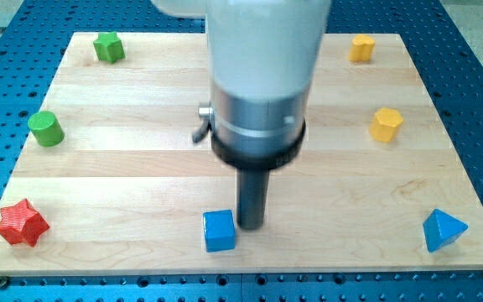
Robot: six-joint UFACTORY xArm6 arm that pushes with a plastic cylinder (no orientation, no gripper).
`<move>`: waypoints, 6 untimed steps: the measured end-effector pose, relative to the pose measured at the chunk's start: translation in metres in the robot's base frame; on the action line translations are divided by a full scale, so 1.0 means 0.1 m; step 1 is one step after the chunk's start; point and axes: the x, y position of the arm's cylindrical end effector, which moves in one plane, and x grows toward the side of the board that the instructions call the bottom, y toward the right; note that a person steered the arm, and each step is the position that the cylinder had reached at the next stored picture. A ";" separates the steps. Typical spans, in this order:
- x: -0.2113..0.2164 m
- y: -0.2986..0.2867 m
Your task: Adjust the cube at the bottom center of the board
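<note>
A blue cube (219,230) sits near the bottom centre of the wooden board (141,168). My tip (251,226) rests on the board just to the cube's right, very close to or touching its upper right edge. The rod hangs from the large grey arm body that fills the view's top centre and hides part of the board behind it.
A green star block (108,47) is at top left, a green cylinder (46,128) at the left edge, a red star block (21,222) at bottom left. Two yellow blocks (361,48) (385,124) sit at the right. A blue pyramid-like block (442,230) is at bottom right.
</note>
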 end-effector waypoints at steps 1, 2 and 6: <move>-0.53 0.08; -0.68 -0.10; 0.66 -0.52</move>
